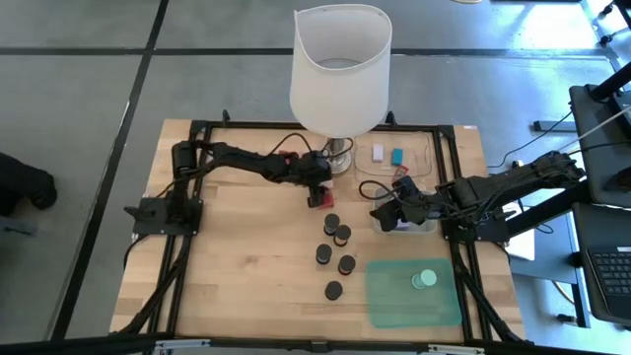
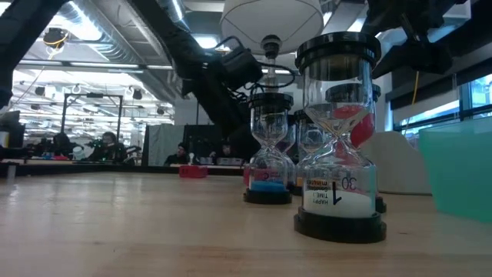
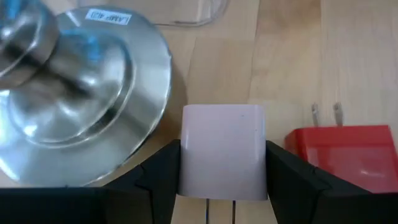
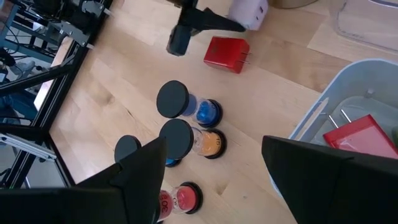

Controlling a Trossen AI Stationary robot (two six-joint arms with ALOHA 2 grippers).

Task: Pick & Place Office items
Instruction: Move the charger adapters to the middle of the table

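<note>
We see the left gripper (image 1: 318,190) by the silver lamp base (image 3: 74,99), its fingers (image 3: 155,177) closed on a white plug-in charger block (image 3: 222,152); a red charger block (image 3: 342,155) lies just beside them on the wooden tabletop (image 1: 246,266). The right gripper (image 1: 386,214) hangs half open and empty over the grey tray (image 4: 348,106), where a red block (image 4: 364,137) already lies. Five black-capped sand timers (image 1: 335,251) remain loose, so we judge most sorting undone.
</note>
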